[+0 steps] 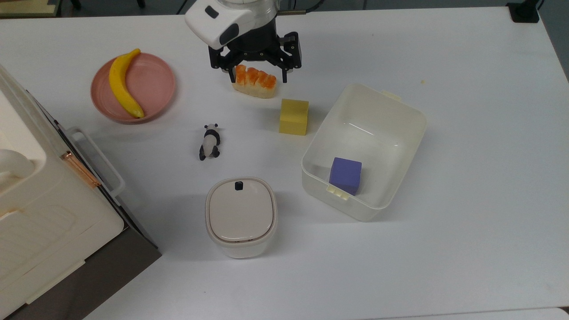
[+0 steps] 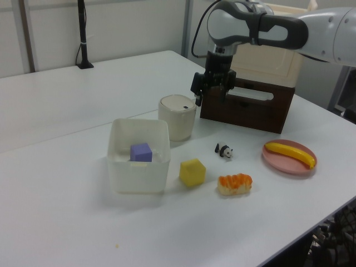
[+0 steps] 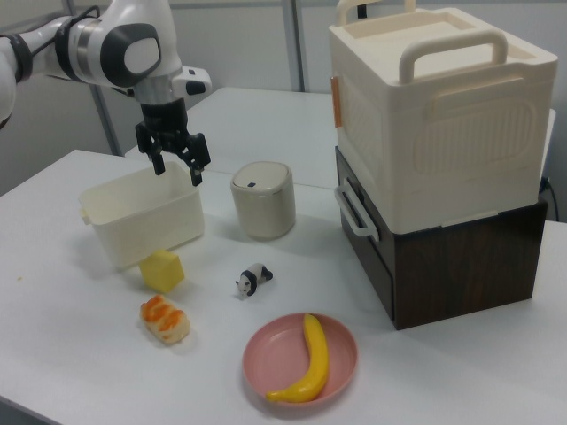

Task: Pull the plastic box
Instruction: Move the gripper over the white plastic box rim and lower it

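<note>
The jaws [image 1: 258, 81] stand wide apart and hold nothing, at the upper middle of the top view, hanging above the sushi piece [image 1: 254, 82]; in the left view the jaws [image 2: 209, 103] sit high over the counter, so they are probably well clear of the sushi [image 2: 234, 183], though the height is hard to judge. In the right view the jaws [image 3: 175, 166] show at the upper left, in front of the box [image 3: 142, 215].

The box [image 1: 395, 133] lies right of centre in the top view, set at a slant, well apart from the jaws. Bare counter [image 1: 489, 178] spreads to its right and below it, up to the counter's right edge. A yellow block [image 1: 294, 116] stands just beside the box's left wall. Inside the box a purple cube [image 1: 345, 175] rests near the lower short end, by the clip tab [image 1: 338, 192].

A canister [image 1: 241, 216] with its lid on stands lower centre, near the box. A panda figure [image 1: 209, 142] lies left of the block. At the upper left a pink plate [image 1: 155, 84] holds a banana [image 1: 123, 84]. A large cream appliance [image 1: 40, 213] fills the lower left corner.
</note>
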Controlling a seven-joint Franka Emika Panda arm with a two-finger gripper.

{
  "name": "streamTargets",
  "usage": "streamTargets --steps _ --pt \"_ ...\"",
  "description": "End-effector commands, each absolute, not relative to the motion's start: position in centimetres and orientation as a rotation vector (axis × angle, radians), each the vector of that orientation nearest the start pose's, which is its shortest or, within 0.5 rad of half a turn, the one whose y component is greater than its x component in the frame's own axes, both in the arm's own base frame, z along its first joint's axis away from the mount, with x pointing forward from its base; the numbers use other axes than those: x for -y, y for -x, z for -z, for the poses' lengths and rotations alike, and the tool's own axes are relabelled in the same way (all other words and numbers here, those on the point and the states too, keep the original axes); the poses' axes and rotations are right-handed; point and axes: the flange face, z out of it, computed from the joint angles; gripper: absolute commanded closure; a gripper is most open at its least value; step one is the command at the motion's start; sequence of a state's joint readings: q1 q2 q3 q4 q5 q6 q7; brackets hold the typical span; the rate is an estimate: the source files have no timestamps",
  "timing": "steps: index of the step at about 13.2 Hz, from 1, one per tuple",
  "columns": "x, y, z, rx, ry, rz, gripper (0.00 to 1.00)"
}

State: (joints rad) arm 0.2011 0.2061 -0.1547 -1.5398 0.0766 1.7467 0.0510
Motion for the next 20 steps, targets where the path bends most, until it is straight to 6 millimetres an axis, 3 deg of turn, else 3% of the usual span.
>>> streamTargets --steps 1,4,5,6,7,10,11,13,15,20 --pt "-4.8 -61.6 -51.5 0.093 3.102 -0.054 0.00" --pt "-5.8 -61.5 -50.4 0.124 3.099 -0.078 0.00" --pt "-6.0 -61.4 -49.9 0.203 3.093 -0.093 0.00" --pt "-6.2 -61.2 -49.3 0.421 3.058 -0.109 0.00" --pt "-6.4 -61.2 -49.0 0.465 3.030 -0.111 0.00" --pt "-9.6 -61.6 -49.3 0.329 3.023 -0.045 0.00" --pt "-10.0 -61.8 -49.3 0.358 3.016 -0.025 0.00" --pt "-11.6 -62.9 -48.7 0.623 2.966 0.048 0.00" --pt "-14.9 -64.4 -47.8 0.840 2.920 0.096 0.00" --pt "-18.6 -66.2 -45.5 1.190 2.839 0.196 0.00"
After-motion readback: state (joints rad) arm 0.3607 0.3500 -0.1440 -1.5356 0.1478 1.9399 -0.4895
